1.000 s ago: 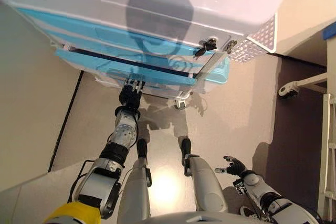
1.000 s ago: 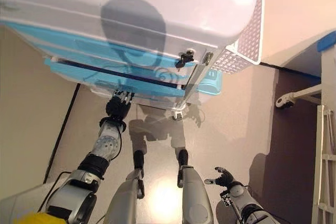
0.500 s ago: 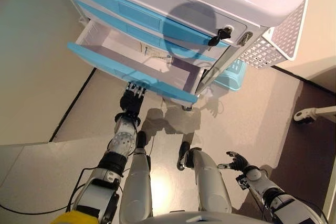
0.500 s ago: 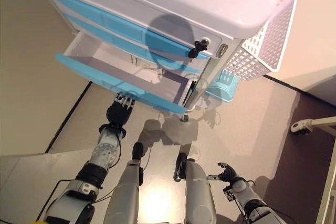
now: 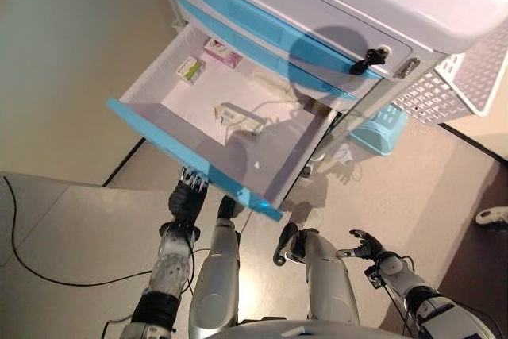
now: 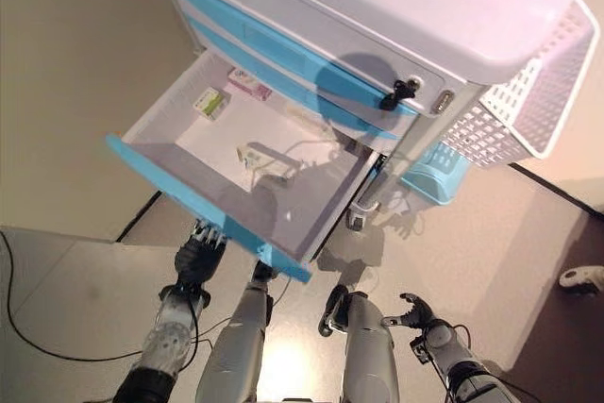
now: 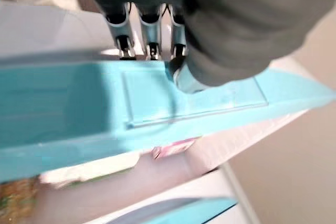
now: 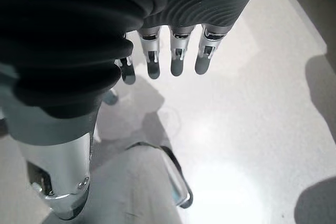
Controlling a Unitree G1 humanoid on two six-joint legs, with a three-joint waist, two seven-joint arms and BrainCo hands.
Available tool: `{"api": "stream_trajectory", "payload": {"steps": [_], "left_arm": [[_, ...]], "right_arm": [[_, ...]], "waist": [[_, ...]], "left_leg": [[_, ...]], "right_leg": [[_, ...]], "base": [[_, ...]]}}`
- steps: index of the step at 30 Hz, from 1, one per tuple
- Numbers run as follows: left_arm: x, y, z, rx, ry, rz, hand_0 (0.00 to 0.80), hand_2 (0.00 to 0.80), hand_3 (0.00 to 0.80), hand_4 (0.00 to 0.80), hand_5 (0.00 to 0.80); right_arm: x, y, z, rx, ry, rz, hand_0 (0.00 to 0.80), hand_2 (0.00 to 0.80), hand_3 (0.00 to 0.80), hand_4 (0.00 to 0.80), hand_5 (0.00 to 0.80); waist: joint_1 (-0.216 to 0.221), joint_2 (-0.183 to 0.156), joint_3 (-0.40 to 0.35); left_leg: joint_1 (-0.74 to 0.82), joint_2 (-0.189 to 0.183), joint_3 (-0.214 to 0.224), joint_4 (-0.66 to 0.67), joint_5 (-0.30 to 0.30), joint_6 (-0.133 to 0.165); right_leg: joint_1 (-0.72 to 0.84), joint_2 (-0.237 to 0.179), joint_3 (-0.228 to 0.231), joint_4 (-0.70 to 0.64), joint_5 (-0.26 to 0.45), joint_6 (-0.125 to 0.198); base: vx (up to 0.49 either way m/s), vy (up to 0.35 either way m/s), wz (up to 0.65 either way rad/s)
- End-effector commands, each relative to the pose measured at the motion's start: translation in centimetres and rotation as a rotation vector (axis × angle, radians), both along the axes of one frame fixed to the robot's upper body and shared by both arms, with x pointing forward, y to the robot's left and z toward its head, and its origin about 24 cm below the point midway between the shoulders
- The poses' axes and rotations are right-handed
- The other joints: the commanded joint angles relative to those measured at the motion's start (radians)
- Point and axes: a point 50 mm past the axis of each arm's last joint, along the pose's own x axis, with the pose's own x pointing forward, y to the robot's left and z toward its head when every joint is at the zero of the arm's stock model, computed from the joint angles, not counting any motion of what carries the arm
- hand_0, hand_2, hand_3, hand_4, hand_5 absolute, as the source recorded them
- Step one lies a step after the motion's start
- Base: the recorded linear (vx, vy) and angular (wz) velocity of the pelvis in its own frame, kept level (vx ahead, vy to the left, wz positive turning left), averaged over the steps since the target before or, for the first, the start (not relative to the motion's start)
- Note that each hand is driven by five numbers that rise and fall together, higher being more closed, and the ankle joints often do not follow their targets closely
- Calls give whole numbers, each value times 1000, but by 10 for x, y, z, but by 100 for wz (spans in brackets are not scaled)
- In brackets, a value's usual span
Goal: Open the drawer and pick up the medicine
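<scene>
While the left robot hand [image 5: 187, 196] grips the open drawer [image 5: 198, 166], medicine boxes [image 5: 190, 68] lie inside

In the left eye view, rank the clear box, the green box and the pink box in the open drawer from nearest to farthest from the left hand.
From the left hand at the drawer front:
1. Clear box, mid-drawer.
2. Green box, further back, towards the drawer's left side.
3. Pink box, at the drawer's back, by the cabinet.
</scene>
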Motion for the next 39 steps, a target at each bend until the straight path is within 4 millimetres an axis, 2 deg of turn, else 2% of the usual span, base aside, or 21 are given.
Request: {"api": "stream_trajectory", "payload": {"steps": [1,6,8,9,12,13,14,15,20,21,22,25,27,29,30,31,32,33,36,37,39], "left_arm": [[-7,42,33,-50,-200,206,800,800,800,800,800],[-26,62,14,-85,-110,325,800,800,800,800,800],[-41,72,-8,-109,1,405,800,800,800,800,800],[-41,72,-9,-109,1,405,800,800,800,800,800],[-60,83,-33,-103,143,485,800,800,800,800,800],[-66,87,-39,-91,185,507,634,634,634,634,634],[-66,88,-40,-91,185,508,524,524,524,524,524],[-72,92,-45,-70,229,525,0,0,0,0,0],[-98,114,-65,202,481,462,0,0,0,0,0],[-98,114,-65,203,481,462,0,0,0,0,0],[-108,121,-73,320,586,398,0,0,0,0,0],[-117,127,-82,391,676,351,0,0,0,0,0],[-128,131,-90,514,789,248,0,0,0,0,0],[-127,130,-90,513,782,242,0,0,0,0,0],[-139,130,-100,597,900,137,0,0,0,0,0],[-143,128,-105,706,969,12,0,0,0,0,0],[-143,128,-105,706,969,11,0,0,0,0,0],[-147,127,-108,794,1033,-82,0,0,0,0,0],[-146,123,-111,882,1061,-202,0,0,0,0,0],[-143,116,-114,989,1071,-333,0,0,0,0,0],[-142,114,-115,1040,1072,-382,0,0,0,0,0]], "right_arm": [[-20,-24,-3,-72,53,-36,0,0,0,0,0],[-24,-28,-3,-80,57,-51,0,0,0,0,0],[-27,-31,-3,-87,64,-62,0,0,0,0,0],[-27,-31,-3,-87,64,-62,0,0,0,0,0],[-24,-32,-1,-99,54,-54,0,0,0,0,0],[-24,-32,-1,-102,50,-52,0,0,0,0,0],[-24,-32,-1,-101,50,-52,0,0,0,0,0],[-21,-32,1,-107,39,-39,0,0,0,0,0],[-19,-36,6,-115,11,-38,0,0,0,0,0],[-19,-36,6,-114,11,-39,0,0,0,0,0],[-23,-40,6,-108,11,-62,0,0,0,0,0],[-23,-42,7,-97,7,-78,0,0,0,0,0],[-21,-44,9,-85,-5,-88,0,0,0,0,0],[-19,-44,11,-86,-13,-84,0,0,0,0,0],[-19,-47,11,-85,-11,-102,0,0,0,0,0],[-17,-48,13,-81,-20,-115,0,0,0,0,0],[-17,-48,13,-81,-20,-115,0,0,0,0,0],[-15,-49,14,-78,-34,-139,0,0,0,0,0],[-14,-50,15,-71,-45,-157,0,0,0,0,0],[-11,-52,17,-66,-58,-172,0,0,0,0,0],[-10,-52,17,-63,-61,-178,0,0,0,0,0]], "waist": [[12,23,-51],[28,31,-51],[34,37,-49],[34,37,-49],[33,38,-48],[32,37,-48],[32,37,-47],[29,37,-48],[5,30,-56],[5,30,-56],[-8,29,-64],[-20,27,-70],[-36,28,-79],[-38,29,-81],[-51,34,-89],[-65,42,-98],[-64,42,-98],[-79,46,-112],[-89,49,-122],[-100,52,-133],[-104,52,-136]], "left_leg": [[-66,-75,35,131,-84,77],[-56,-76,39,126,-88,83],[-50,-76,45,125,-92,87],[-50,-76,45,125,-92,87],[-41,-71,59,129,-102,94],[-40,-68,63,131,-105,95],[-39,-68,64,131,-106,96],[-38,-66,69,133,-109,97],[-10,-55,94,115,-117,104],[-10,-54,94,114,-117,104],[1,-54,102,103,-118,105],[12,-55,109,92,-120,109],[31,-55,126,71,-120,113],[36,-54,133,67,-121,114],[58,-56,151,45,-121,118],[64,-58,171,13,-90,123],[64,-58,172,12,-90,123],[90,-59,191,-23,-87,125],[116,-60,214,-53,-83,126],[147,-63,236,-85,-82,129],[163,-62,247,-98,-82,130]], "right_leg": [[-1,14,31,-128,142,74],[7,9,37,-133,140,79],[12,7,41,-134,138,82],[12,7,41,-134,138,82],[19,9,56,-143,142,86],[20,11,59,-142,143,86],[20,11,60,-142,143,86],[20,12,67,-144,145,88],[30,24,106,-178,162,94],[30,24,106,-178,163,94],[35,26,119,-189,165,95],[41,26,137,-197,168,96],[50,27,158,-216,179,101],[51,27,166,-219,182,102],[59,28,188,-246,195,107],[57,28,197,-280,235,106],[57,28,197,-280,235,106],[70,31,217,-310,250,114],[85,32,236,-344,270,124],[103,37,257,-381,293,136],[111,39,269,-397,302,142]], "base": [[24,26,7],[24,16,2],[33,30,2],[44,35,1],[33,18,-1],[46,23,-4],[30,21,-4],[28,26,-4],[49,46,-8],[80,59,-16],[49,34,-13],[62,58,-15],[78,94,-23],[58,86,-24],[34,178,-36],[34,178,-44],[41,182,-56],[64,86,-41],[110,142,-38],[71,90,-31],[79,102,-40]]}}
